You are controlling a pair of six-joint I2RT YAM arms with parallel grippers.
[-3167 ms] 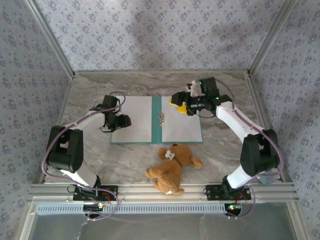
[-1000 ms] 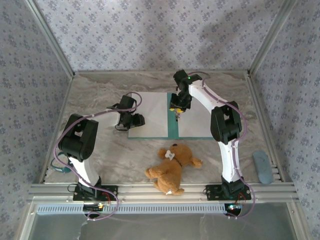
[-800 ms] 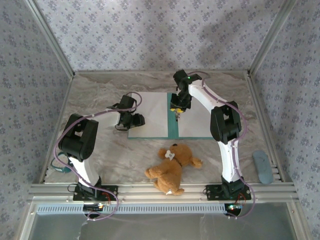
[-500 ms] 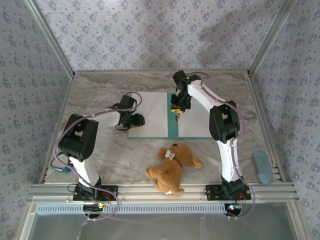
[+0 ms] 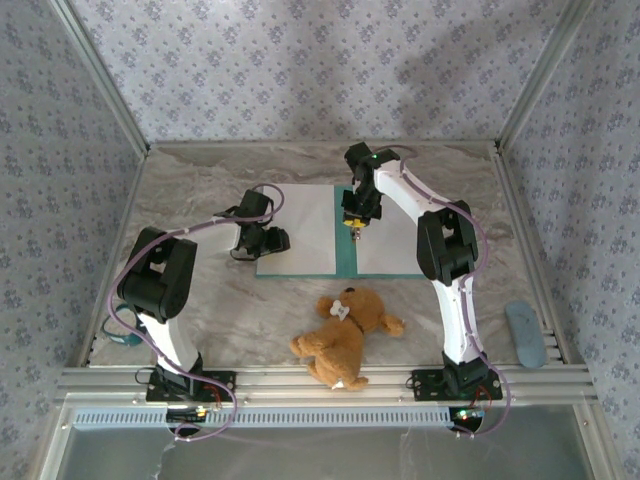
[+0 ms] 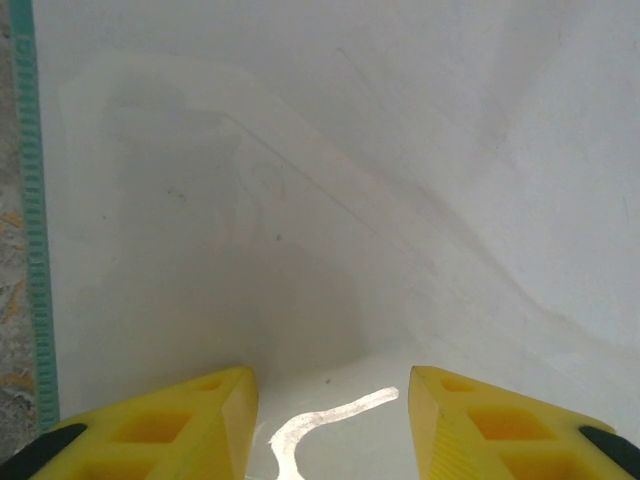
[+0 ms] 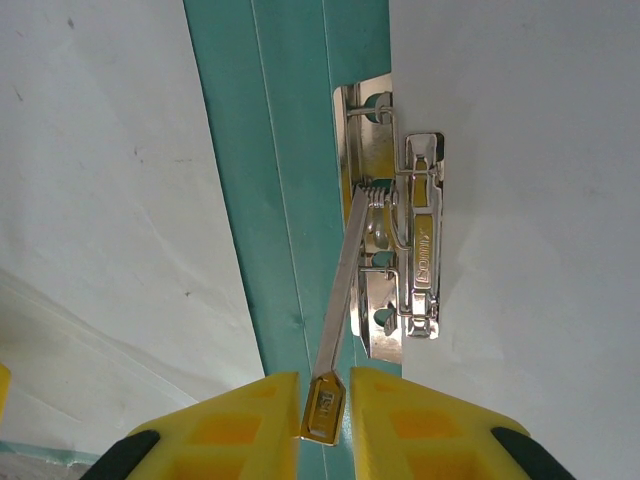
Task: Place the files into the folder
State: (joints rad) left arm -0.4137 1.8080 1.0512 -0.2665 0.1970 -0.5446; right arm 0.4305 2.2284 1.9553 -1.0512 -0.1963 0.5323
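The teal folder [image 5: 345, 262] lies open on the table, with bare white lining on its left and right halves [image 5: 395, 240]. My right gripper [image 5: 353, 226] hangs over the spine. In the right wrist view the metal clip [image 7: 418, 250] sits at the spine, its lever [image 7: 340, 300] raised, and my right gripper [image 7: 325, 425] is closing on the lever's tip. My left gripper [image 5: 268, 240] stands open over the left half near the folder's left edge; nothing lies between its fingers [image 6: 333, 420].
A brown teddy bear [image 5: 345, 335] lies in front of the folder, near the table's front edge. A grey-blue flat object [image 5: 525, 335] rests at the front right. Patterned walls and metal rails enclose the table.
Since the oldest frame the folder has shifted right and the right arm has swung over the spine. In the last second the right jaws have narrowed onto the clip lever; the left arm stays still.
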